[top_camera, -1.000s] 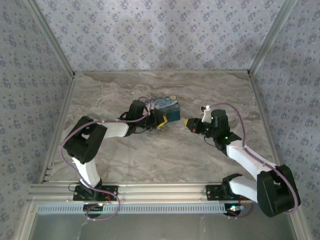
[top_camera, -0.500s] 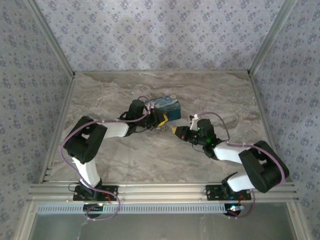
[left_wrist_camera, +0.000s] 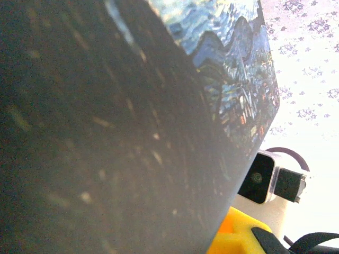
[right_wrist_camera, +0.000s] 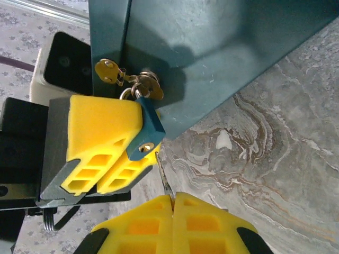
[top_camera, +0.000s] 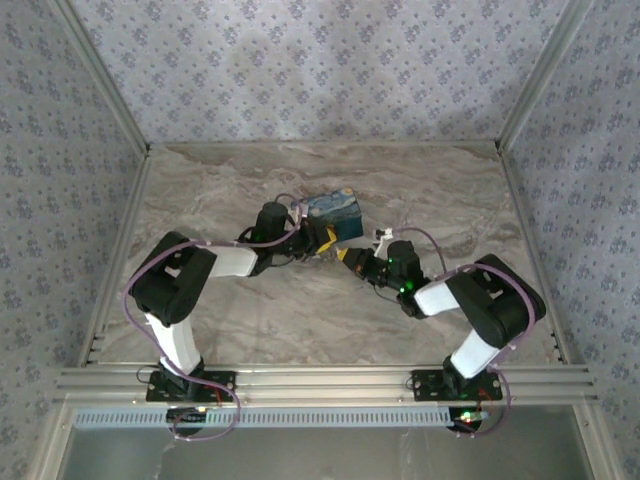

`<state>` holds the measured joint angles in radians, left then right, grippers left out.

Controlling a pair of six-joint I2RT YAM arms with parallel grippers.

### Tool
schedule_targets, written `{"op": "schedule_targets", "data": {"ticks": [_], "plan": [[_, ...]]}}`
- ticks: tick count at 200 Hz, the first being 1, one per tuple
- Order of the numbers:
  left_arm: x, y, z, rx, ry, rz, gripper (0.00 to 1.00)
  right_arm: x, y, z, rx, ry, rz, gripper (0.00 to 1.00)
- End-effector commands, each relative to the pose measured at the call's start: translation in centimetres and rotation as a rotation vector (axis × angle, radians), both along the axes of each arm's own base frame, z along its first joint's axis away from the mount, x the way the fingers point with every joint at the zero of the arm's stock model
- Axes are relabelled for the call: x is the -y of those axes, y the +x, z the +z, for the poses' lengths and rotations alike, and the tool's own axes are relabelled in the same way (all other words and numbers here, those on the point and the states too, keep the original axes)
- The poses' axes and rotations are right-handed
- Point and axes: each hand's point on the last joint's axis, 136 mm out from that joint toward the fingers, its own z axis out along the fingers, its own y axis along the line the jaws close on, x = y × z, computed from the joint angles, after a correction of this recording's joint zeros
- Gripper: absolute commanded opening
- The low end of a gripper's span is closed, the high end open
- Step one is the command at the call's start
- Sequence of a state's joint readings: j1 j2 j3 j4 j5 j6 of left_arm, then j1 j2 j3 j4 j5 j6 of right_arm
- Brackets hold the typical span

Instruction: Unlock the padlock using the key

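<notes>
Near edge: bare marble bench, patterned walls at left, right and back. Right gripper, jaws shut on one key, its tip just beside the padlock. Left gripper, jaws clamped on that one padlock; the box's brass hasp at its shackle. Close behind: one painted box.

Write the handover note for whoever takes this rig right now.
Left gripper: shut on the small blue padlock, held at the front of the teal box.
Right gripper: shut on the thin silver key, its tip at the padlock's keyhole end.
Done: padlock and key gripped, key aimed.
To do: push the key in, turn it, free the shackle. Whether the tip has entered, I cannot tell.
</notes>
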<state>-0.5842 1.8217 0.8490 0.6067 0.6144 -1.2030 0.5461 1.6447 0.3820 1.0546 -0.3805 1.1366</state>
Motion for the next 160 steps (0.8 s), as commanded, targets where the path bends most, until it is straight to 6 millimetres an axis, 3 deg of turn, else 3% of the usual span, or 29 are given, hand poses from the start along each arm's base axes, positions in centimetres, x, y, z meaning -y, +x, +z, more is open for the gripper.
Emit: {"op": "schedule_targets", "data": {"ticks": [1,160], "plan": [[0.3,-0.1,0.8,0.023,-0.047,-0.020,0.00,-0.4,0.6,1.6,0.028,0.084,-0.028,0.00],[-0.1,0.1,0.9,0.036,-0.078,0.000,0.00,-0.6,-0.2,1.1,-0.014,0.190,-0.050,0.00]]}}
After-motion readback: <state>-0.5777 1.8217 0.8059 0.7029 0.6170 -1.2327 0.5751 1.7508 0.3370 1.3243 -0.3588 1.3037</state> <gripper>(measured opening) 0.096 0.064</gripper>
